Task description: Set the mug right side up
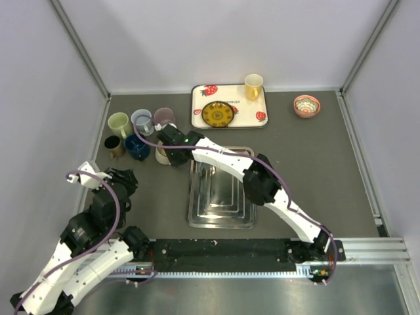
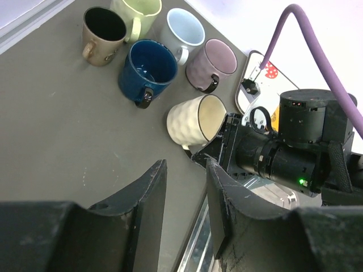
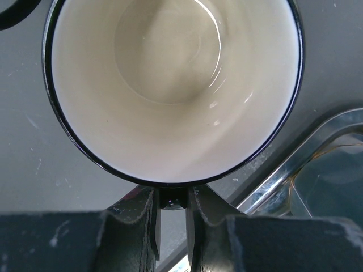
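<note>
The cream mug (image 2: 187, 122) with a dark rim is tilted, its mouth turned toward my right gripper (image 2: 224, 144). My right gripper (image 3: 171, 195) is shut on the mug's dark handle, just below the rim. The right wrist view looks straight into the mug's (image 3: 170, 85) pale, empty inside. From above, the mug (image 1: 161, 156) is mostly hidden under the right gripper (image 1: 172, 141), left of the metal tray. My left gripper (image 2: 184, 167) hangs open over bare table near the mug, nothing between its fingers; seen from above, the left gripper (image 1: 123, 178) sits at the left.
Several upright mugs stand in a cluster at the back left: yellow-green (image 1: 119, 123), light blue (image 1: 142, 119), mauve (image 1: 164, 117), dark blue (image 1: 137, 146), brown (image 1: 114, 145). A metal tray (image 1: 221, 197) lies mid-table. A strawberry tray (image 1: 229, 105) with a plate and yellow mug (image 1: 253, 85), and a pink bowl (image 1: 306, 105), sit at the back.
</note>
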